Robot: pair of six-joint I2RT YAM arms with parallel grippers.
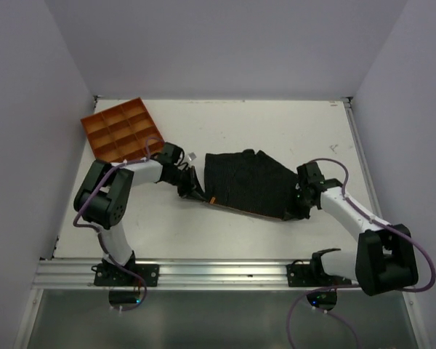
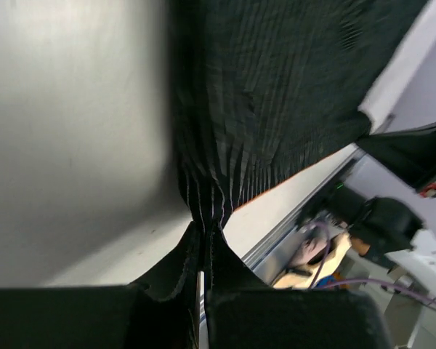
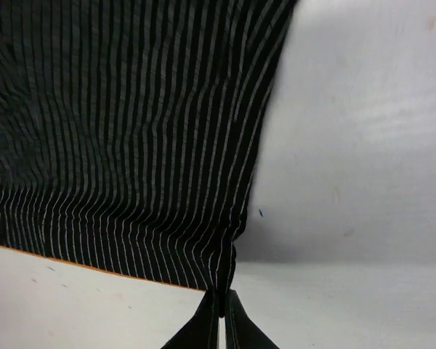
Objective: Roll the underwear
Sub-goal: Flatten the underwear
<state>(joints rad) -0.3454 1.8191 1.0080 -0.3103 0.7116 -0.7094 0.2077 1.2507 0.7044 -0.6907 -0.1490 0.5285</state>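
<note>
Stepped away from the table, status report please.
Left gripper, right gripper shut on underwear corners. Underwear stretched between them, unrolled. Orange tray off to side.

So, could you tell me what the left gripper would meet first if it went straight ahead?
The soft black striped underwear the left gripper pinches, stretched straight ahead; what it would meet beyond is unclear, depth being hard to judge.
</note>
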